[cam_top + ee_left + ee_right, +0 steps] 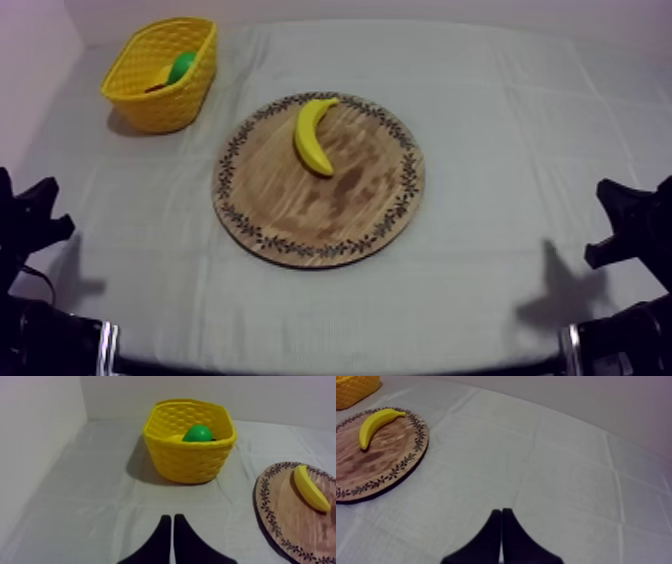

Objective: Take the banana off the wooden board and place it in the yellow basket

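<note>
A yellow banana (313, 135) lies on the upper part of the round wooden board (330, 215) at the table's middle. The yellow basket (150, 100) stands at the far left and holds a green fruit (181, 67). My left gripper (40, 215) moves well above the table at the left edge, well short of the board. In the left wrist view its fingers (171, 526) lie together as a narrow wedge, facing the basket (190, 458), with the banana (311, 488) off to one side. My right gripper (620, 220) hangs above the table at the right edge, fingers (501, 518) together, the banana (375, 425) far off.
Grey-white cloth (500, 120) covers the table, with open room right of the board and between board and basket. A wall runs close along the left side behind the basket (40, 436).
</note>
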Controlling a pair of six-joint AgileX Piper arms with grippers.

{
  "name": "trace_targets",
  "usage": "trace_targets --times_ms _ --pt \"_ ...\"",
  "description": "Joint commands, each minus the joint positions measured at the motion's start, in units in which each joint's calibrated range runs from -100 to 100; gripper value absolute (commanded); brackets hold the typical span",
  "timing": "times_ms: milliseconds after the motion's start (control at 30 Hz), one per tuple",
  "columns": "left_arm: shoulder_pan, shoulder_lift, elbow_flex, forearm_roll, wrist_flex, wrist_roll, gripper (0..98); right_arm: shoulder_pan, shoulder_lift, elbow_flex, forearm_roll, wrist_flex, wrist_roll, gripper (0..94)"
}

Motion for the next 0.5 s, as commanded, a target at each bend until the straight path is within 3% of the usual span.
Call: trace_targets --times_ms 0,233,467 --pt "0.4 0.75 -1.27 -0.56 0.49 0.8 0.0 0.0 0.0 -0.03 0.0 -0.02 0.0 0.3" --pt "2.2 8.93 -11.66 -1.12 1.63 2.42 0.0 0.0 0.0 -0.03 0.0 -0.02 0.0 0.3" --pt "4.59 23.36 -31.56 -1.18 9.61 3.74 0.0 0.0 0.0 -0.03 0.0 -0.02 0.0 0.3"
